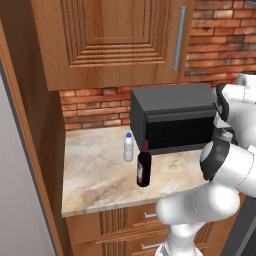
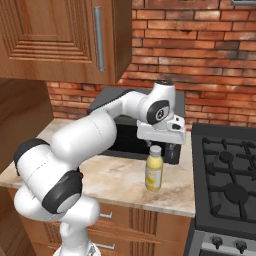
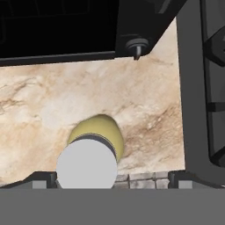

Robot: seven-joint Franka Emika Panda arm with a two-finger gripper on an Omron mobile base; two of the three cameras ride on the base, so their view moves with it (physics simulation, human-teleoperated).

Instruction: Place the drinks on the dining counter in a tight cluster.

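A stubby yellow juice bottle (image 2: pixel 153 175) with a pale cap stands upright on the short marble counter (image 2: pixel 120 182), near the stove. My gripper (image 2: pixel 160 146) hangs straight above its cap, jaws open and one to each side, touching nothing. The hand view looks down onto the bottle (image 3: pixel 103 132), and the gripper (image 3: pixel 112 179) straddles the cap at the bottom edge. Farther left on the same counter (image 1: pixel 95 175) stand the dark wine bottle (image 1: pixel 144 170) with a red neck and the small white bottle (image 1: pixel 129 148) with a blue cap, both upright. The dining counter is out of view.
A black microwave (image 1: pixel 172 120) sits against the brick wall right behind the bottles. A stove (image 2: pixel 225 185) borders the counter on the right. Wooden wall cabinets (image 1: pixel 110 40) hang overhead, and a tall wood panel (image 1: pixel 30 150) closes the left end.
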